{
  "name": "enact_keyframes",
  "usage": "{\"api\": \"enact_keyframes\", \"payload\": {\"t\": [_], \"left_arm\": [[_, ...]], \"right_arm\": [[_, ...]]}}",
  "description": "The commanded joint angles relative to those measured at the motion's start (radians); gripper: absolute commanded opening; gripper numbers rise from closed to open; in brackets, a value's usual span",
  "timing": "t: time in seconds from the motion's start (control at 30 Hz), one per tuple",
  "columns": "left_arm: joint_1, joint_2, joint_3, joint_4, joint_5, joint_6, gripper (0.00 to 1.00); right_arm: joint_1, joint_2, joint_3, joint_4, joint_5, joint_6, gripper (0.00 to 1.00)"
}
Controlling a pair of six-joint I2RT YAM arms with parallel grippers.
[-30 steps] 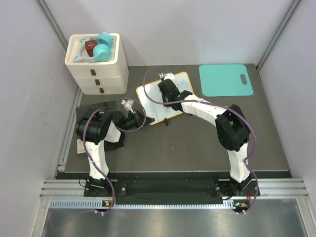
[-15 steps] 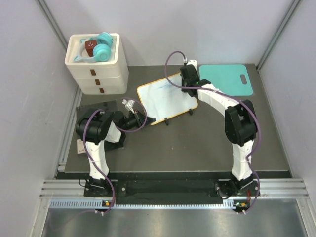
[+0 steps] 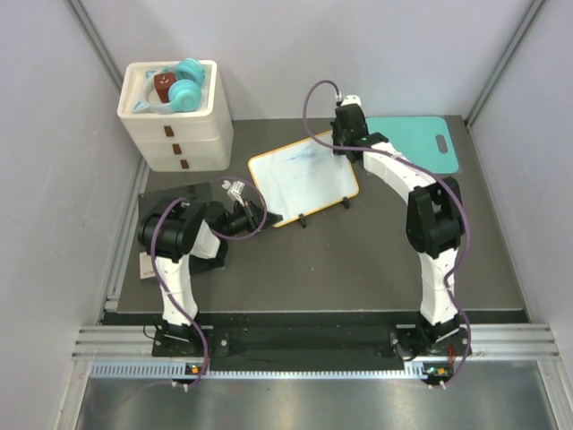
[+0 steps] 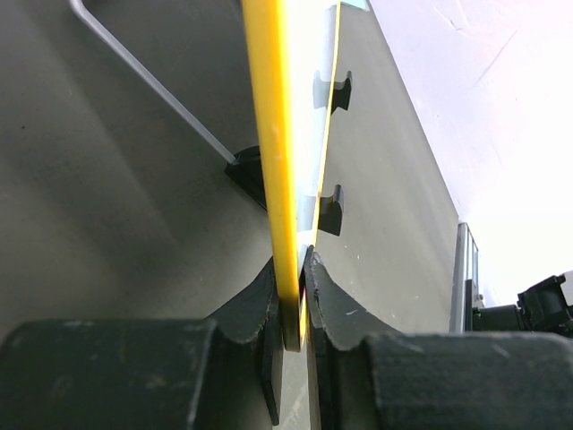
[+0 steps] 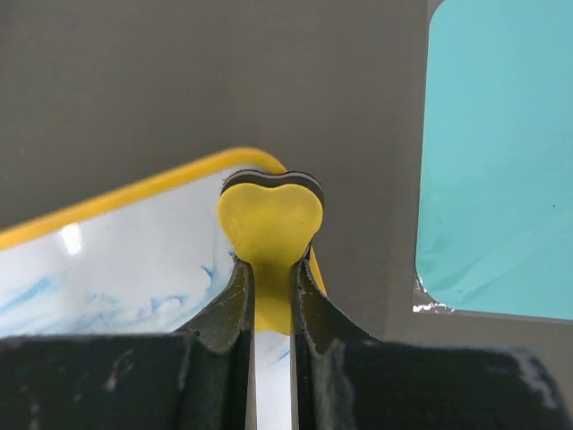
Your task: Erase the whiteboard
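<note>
Whiteboard (image 3: 303, 179): we see left jaws pinching its yellow frame edge; right jaws pinching yellow heart-shaped eraser (image 5: 271, 219) at far corner, blue smears (image 5: 134, 300) nearby.

Table (image 3: 358, 260): dark grey, matt, fills mid frame.

Items directly on it:
1) White drawer unit (image 3: 179, 134), upper left corner, 3 drawers w/ brown pulls.
2) Teal mat (image 3: 416, 148), upper right, lying flat, handle hole at its right end.
3) Whiteboard (image 3: 300, 179), centre-top, orange-yellow frame, skewed to table edges, blue smears on face, black feet at lower edge. Cannot tell whether it sits flat.
4) Black square pad (image 3: 183, 195), left side, partly hidden.
5) Small white label (image 3: 145, 266), left edge, beside pad.
</note>
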Motion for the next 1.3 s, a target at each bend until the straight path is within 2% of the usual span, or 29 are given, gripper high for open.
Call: {"api": "enact_keyframes", "payload": {"t": [0.0,0.27,0.4,0.53,0.83,1.1,1.27], "left_arm": [[-0.005,-0.005,-0.005,0.061,0.02,0.06,0.0],[-0.006,-0.005,-0.002,0.056,0.02,0.06,0.0],[-0.008,-0.005,-0.002,0.053,0.019,0.063,0.0],[-0.008,-0.008,-0.005,0.053,0.017,0.066,0.0],[-0.008,-0.009,-0.006,0.053,0.017,0.066,0.0],[-0.009,-0.008,-0.003,0.055,0.02,0.066,0.0],[-0.009,-0.008,-0.002,0.055,0.02,0.066,0.0]], "right_arm": [[-0.014,-0.015,-0.16,0.005,-0.148,0.025,0.0],[0.0,-0.138,-0.505,0.127,-0.225,0.12,0.0],[0.018,-0.146,-0.558,0.161,-0.202,0.119,0.0],[0.018,-0.121,-0.488,0.157,-0.195,0.094,0.0],[0.018,-0.06,-0.138,0.06,-0.153,0.013,0.0],[0.012,-0.072,-0.092,0.124,-0.156,-0.03,0.0],[0.017,-0.032,-0.003,0.089,-0.254,-0.017,0.0]]}}
